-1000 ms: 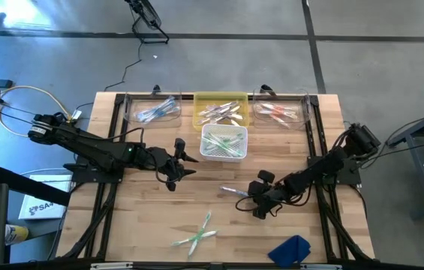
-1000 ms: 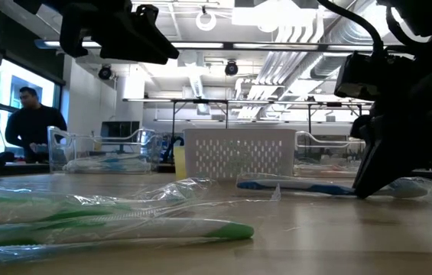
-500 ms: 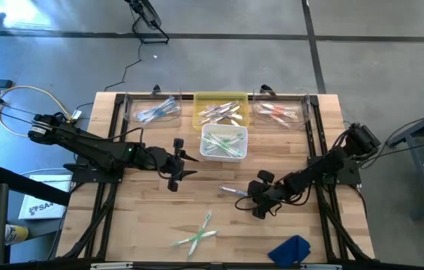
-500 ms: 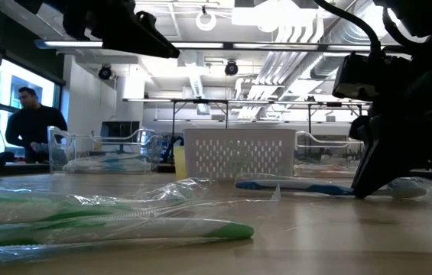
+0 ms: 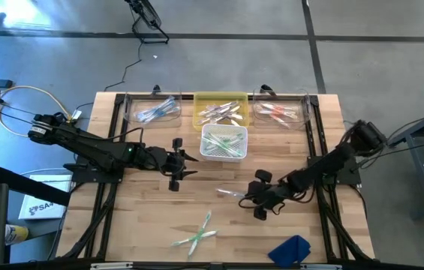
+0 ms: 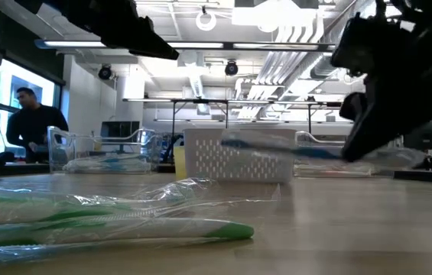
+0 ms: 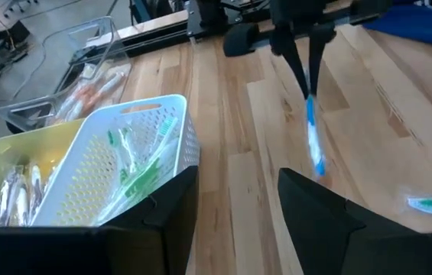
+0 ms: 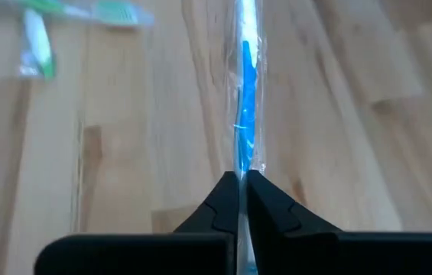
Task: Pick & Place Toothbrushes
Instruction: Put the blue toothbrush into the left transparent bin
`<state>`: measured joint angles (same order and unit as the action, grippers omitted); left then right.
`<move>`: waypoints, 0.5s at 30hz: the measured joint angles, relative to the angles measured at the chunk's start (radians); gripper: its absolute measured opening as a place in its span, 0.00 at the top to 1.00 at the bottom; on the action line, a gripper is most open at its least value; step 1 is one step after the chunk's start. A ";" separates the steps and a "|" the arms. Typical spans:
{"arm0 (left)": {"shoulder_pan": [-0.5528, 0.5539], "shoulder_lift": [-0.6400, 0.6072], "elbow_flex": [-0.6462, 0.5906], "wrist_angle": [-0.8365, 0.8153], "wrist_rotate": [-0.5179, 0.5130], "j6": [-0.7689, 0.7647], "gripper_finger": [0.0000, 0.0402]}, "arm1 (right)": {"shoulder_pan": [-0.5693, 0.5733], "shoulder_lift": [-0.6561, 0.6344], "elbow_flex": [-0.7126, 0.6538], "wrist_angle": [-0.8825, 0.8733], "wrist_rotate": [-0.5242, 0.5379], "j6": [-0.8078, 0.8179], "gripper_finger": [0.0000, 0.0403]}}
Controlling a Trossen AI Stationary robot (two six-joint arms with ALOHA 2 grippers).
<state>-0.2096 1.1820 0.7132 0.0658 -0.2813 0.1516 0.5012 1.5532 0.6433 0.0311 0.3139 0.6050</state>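
My right gripper (image 5: 249, 198) is shut on a blue-and-white toothbrush (image 5: 230, 193) in a clear wrapper, right of the table's middle. In the low view the toothbrush (image 6: 277, 149) hangs above the wood. My left gripper (image 5: 184, 163) hovers open, left of the white basket (image 5: 224, 142), with nothing between its fingers (image 7: 300, 198). The basket holds green toothbrushes. More green toothbrushes (image 5: 196, 234) in wrappers lie flat on the table near its front edge. My right gripper pinches the toothbrush between its middle and one end, wrapper and all, between its two fingers (image 8: 219, 200). The fingers slant down from the table's right side, and most of the brush runs on from their tips toward the left. It is lifted clear of the table, close to level.
Along the far edge stand a clear bin (image 5: 151, 110) with blue toothbrushes, a yellow bin (image 5: 220, 111) and a clear bin (image 5: 279, 112) with red ones. A blue cloth (image 5: 290, 249) lies at the front right. Bare wood lies between the arms. A person (image 6: 32, 126) stands in the room beyond.
My right gripper has gone up, still shut, and has lifted the blue toothbrush off the table, where it lay a second ago. My left gripper has stayed in place and rolled about the line along which it points.
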 joint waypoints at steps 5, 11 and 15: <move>0.000 0.000 0.012 -0.002 0.000 0.000 0.56 | 0.000 -0.085 0.001 0.005 0.025 -0.043 0.99; 0.000 0.000 0.065 0.037 0.000 0.000 0.56 | 0.000 -0.196 0.001 0.002 0.029 -0.109 0.99; 0.000 0.000 0.096 0.115 -0.001 0.008 0.56 | 0.001 -0.278 0.001 0.039 0.052 -0.177 0.99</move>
<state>-0.2092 1.1820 0.8092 0.1809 -0.2821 0.1596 0.5022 1.2752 0.6441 0.0701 0.3655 0.4283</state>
